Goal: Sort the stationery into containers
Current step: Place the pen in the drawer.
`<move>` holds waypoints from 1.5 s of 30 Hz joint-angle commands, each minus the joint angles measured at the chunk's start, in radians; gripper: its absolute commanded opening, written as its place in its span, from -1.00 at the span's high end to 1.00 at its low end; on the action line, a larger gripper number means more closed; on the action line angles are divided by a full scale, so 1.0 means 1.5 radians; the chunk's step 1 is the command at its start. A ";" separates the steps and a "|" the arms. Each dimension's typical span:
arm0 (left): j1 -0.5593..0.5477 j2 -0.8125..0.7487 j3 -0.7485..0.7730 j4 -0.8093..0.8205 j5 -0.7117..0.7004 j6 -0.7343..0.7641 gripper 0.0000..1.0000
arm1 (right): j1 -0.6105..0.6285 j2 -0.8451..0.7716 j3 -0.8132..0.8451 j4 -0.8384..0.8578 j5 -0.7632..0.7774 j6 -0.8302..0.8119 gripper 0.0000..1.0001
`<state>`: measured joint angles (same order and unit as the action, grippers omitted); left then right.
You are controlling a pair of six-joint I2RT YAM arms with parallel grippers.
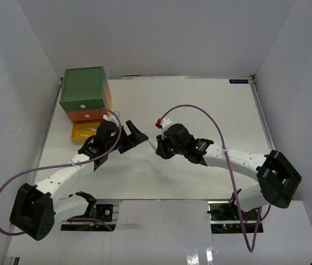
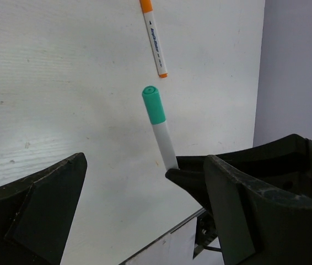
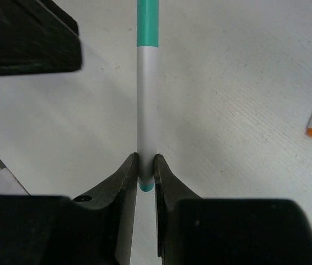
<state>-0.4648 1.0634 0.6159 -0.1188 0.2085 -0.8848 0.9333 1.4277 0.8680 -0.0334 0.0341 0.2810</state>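
Right gripper is clamped on the tail of the white, teal-capped plastic marker, mid-table. Left gripper gapes wide just beside it, holding nothing. Two markers showing: that one, plus one white orange-tipped marker lying flat nearby. Three stacked box drawers stand apart. The held marker runs straight out from the fingers, cap leading.

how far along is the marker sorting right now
Done: cannot tell; what the drawers hold is hidden. In hand: right gripper shut on a teal-capped marker, left gripper open beside it. Left: that marker and the loose orange-tipped marker on the table need drawers.
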 commanded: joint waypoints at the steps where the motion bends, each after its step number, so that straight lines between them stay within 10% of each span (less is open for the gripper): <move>1: -0.038 0.048 0.043 0.055 -0.063 -0.035 -0.96 | 0.006 -0.020 -0.007 0.037 -0.016 0.015 0.67; 10: -0.092 0.126 0.069 0.098 -0.090 -0.070 -0.71 | 0.007 -0.039 -0.033 0.071 -0.046 0.028 0.64; 28: -0.125 0.144 0.064 0.114 -0.109 -0.079 0.78 | 0.007 -0.042 -0.049 0.092 -0.034 0.035 0.48; 37: -0.096 0.087 0.024 0.094 -0.182 -0.090 0.98 | 0.005 -0.051 -0.049 0.052 0.030 0.011 -0.26; 45: 0.107 -0.060 -0.053 0.052 -0.168 -0.112 0.97 | -0.002 -0.079 -0.072 0.045 0.065 -0.010 -0.81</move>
<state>-0.3893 1.0611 0.5674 -0.0051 -0.0273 -1.0309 0.9344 1.3365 0.7750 0.0315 0.0856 0.2916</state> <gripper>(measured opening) 0.252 0.901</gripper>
